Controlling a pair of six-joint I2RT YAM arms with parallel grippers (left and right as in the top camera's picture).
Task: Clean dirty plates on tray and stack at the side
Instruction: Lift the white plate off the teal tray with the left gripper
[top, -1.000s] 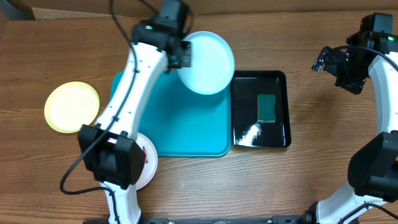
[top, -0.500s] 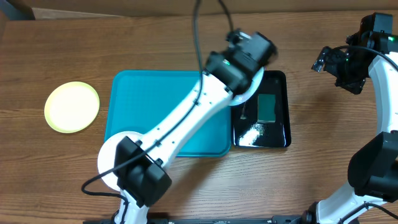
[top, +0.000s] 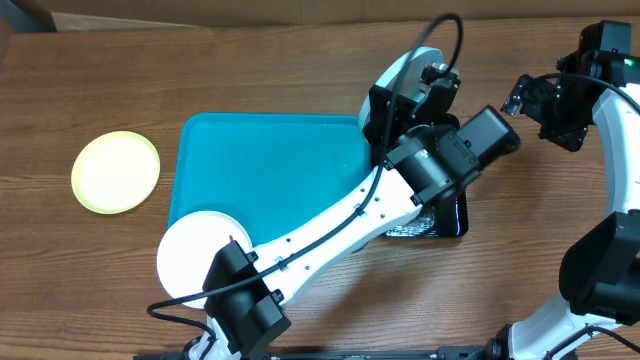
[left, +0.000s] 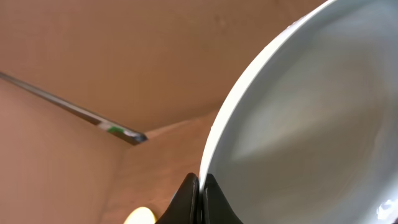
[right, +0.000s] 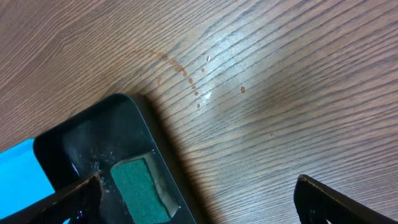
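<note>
My left gripper (top: 400, 88) is shut on the rim of the pale blue plate (top: 408, 62), which it holds up, tilted on edge, over the far end of the black tray. In the left wrist view the two fingertips (left: 189, 193) pinch the plate's edge (left: 214, 140) and the plate fills the right side. The teal tray (top: 270, 180) lies at mid table with a white plate (top: 195, 258) at its near left corner. A yellow plate (top: 115, 172) rests on the table left of the tray. My right gripper (top: 517, 97) hangs open at the far right, holding nothing.
The black tray (right: 81, 137) holds a green sponge (right: 138, 190) and is mostly hidden under my left arm in the overhead view. Small brown drips (right: 186, 74) mark the wood beyond its corner. The right gripper (right: 205, 199) stands wide above bare table beside that tray.
My left arm has swung right with the pale blue plate, from the teal tray's far edge to above the black tray. The white plate is now mostly uncovered. The right arm has not moved.
</note>
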